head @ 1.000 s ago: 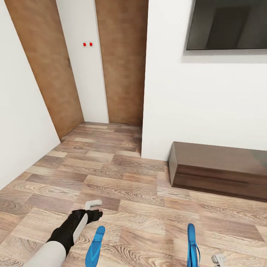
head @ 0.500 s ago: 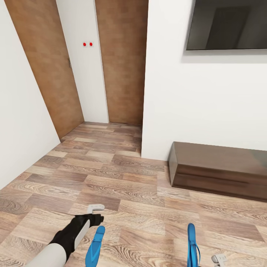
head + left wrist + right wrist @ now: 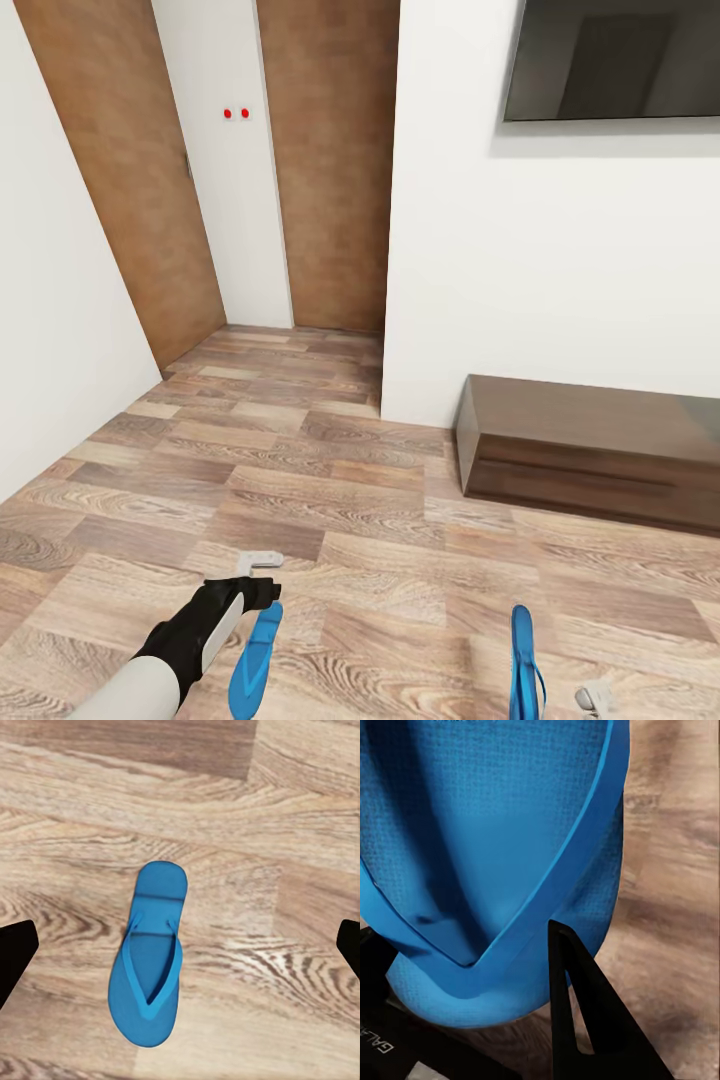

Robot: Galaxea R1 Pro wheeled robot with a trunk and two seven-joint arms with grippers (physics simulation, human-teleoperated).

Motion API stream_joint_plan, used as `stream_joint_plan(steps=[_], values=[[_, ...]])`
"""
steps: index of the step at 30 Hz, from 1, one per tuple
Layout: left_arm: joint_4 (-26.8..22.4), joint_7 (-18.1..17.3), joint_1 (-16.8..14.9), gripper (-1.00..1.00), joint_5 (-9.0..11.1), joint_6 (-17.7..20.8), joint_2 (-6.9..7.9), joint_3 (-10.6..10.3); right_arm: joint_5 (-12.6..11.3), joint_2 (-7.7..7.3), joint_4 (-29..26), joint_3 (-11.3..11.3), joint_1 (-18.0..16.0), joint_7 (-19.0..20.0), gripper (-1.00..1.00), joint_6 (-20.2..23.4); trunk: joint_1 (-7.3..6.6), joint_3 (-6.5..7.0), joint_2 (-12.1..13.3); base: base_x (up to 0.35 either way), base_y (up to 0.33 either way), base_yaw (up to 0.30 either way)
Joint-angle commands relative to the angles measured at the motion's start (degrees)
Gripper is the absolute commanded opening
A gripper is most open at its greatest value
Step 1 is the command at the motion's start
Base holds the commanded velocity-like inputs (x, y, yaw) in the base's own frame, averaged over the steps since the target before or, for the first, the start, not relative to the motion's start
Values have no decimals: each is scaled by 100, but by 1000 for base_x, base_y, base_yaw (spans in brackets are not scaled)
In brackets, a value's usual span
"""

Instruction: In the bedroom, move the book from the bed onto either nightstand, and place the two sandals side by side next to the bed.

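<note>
One blue sandal [image 3: 254, 658] lies flat on the wood floor, strap up, also seen as the sandal [image 3: 150, 960]. My left gripper [image 3: 257, 572] hovers just above and beyond its heel end, open; its dark fingertips [image 3: 16, 949] stand wide apart on either side of it. The other sandal [image 3: 523, 664] stands on edge to the right, with my right gripper [image 3: 596, 697] shut on it. Up close, a black finger [image 3: 581, 1020] crosses the sole of this sandal [image 3: 495, 832] near the strap. The book, bed and nightstand are out of view.
A long low dark wooden bench [image 3: 590, 450] runs along the white wall at right, under a wall-mounted TV [image 3: 615, 60]. A wall corner [image 3: 390, 300] juts out ahead. Wooden doors [image 3: 330, 160] close a short passage at the back left.
My left gripper has edged slightly forward and lower over the lying sandal. The whole view has shifted a little. The right gripper keeps its hold on the other sandal.
</note>
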Motion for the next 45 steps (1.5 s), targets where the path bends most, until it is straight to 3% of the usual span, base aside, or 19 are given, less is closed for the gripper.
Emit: stream_joint_plan(steps=[1, 2, 4, 8, 11, 16, 20, 22, 25, 28, 45], values=[[-10, 45, -2, 100, 59, 23, 5, -37, -24, -2, -61, -54, -18, 40, -100, 591, 21, -23, -44, 0, 0, 0], [-11, 45, -2, 100, 59, 23, 5, -39, -49, -5, -99, -54, -23, 42, -100, 877, 43, -41, -84, 0, 0, 0], [-15, 45, -2, 100, 59, 20, 0, -42, -172, -16, -386, -55, -45, 47, -100, 1992, 87, -77, -164, 0, 0, 0], [-16, 45, -2, 100, 59, 19, -3, -44, -425, -22, -1309, -55, -59, 60, -100, 3226, 175, -149, -325, 0, 0, 0], [-17, 45, -2, 100, 59, 23, -4, -44, -685, -22, -1699, -53, -62, 62, -100, 3566, 221, -207, -406, 0, 0, 0], [-18, 38, -2, 100, 60, 26, -4, -44, -1314, -44, -2001, -43, -69, 63, -100, 4152, 234, -318, -413, 0, 0, 0], [-18, 37, -2, 100, 62, 27, -4, -44, -1514, -111, -2038, -36, -70, 122, -100, 4270, 245, -407, -418, 0, 0, 0], [-18, 36, -2, 100, 65, 27, -4, -44, -1548, -197, -2037, -25, -70, 490, -100, 4288, 250, -451, -421, 0, 0, 0], [-18, 36, -2, 100, 65, 28, -4, -44, -1527, -251, -2033, -7, -70, 1398, -100, 4291, 258, -517, -425, 0, 0, 0], [-18, 36, -2, 100, 67, 28, -4, -44, -1504, -253, -2031, 2, -70, 1595, -100, 4274, 265, -584, -429, 0, 0, 0], [-18, 45, -2, 100, 59, 19, 12, -35, -1492, -244, -2039, 6, -70, 1602, -100, 4249, 309, -960, -452, 0, 0, 0]])
